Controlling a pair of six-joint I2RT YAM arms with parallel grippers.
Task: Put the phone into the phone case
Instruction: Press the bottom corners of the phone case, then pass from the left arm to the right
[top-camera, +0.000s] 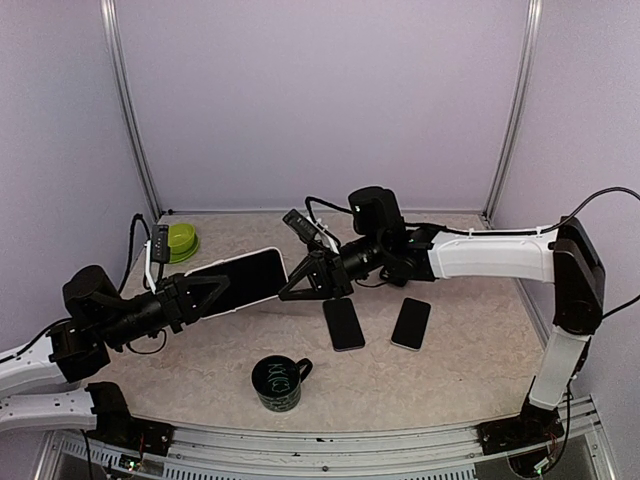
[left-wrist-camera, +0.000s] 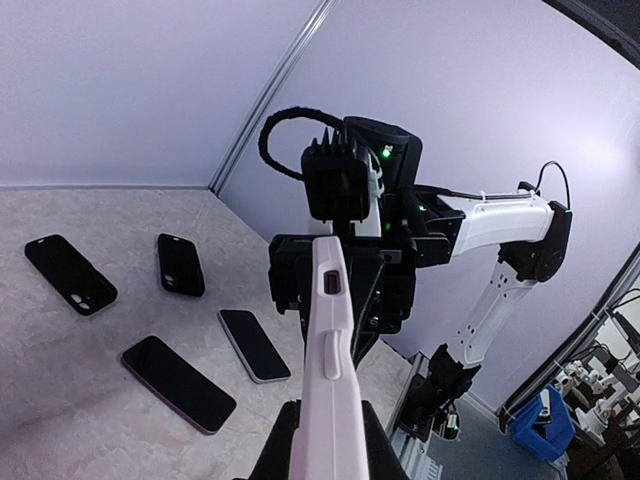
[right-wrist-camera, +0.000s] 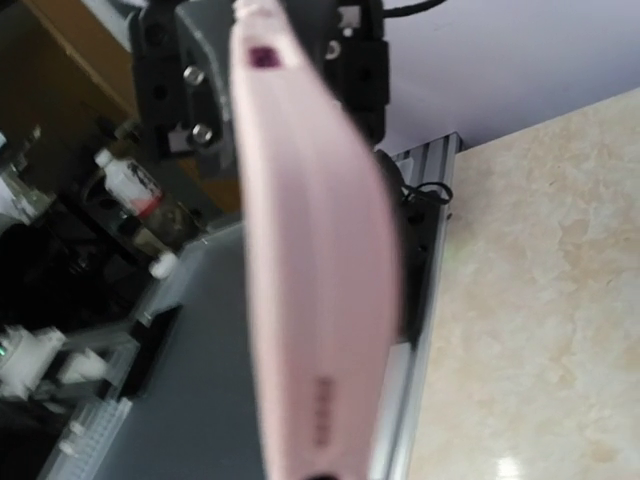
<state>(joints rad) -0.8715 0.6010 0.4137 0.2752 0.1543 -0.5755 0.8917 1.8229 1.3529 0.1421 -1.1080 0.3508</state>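
Note:
My left gripper (top-camera: 213, 287) is shut on a pink phone case (top-camera: 240, 280) with a black screen face showing in it, and holds it above the table. In the left wrist view the case (left-wrist-camera: 328, 370) stands edge-on between my black fingers (left-wrist-camera: 272, 450). My right gripper (top-camera: 303, 279) is nearly shut, its jaws standing either side of the case's far end. It shows behind the case in the left wrist view (left-wrist-camera: 345, 290). In the right wrist view the pink case (right-wrist-camera: 310, 260) fills the middle, blurred and very close, and hides my right fingers.
Two dark phones (top-camera: 343, 322) (top-camera: 411, 322) lie on the table under the right arm. A black mug (top-camera: 278, 382) stands near the front and a green bowl (top-camera: 181, 241) at the back left. Two black cases (left-wrist-camera: 70, 273) (left-wrist-camera: 181, 264) lie further off.

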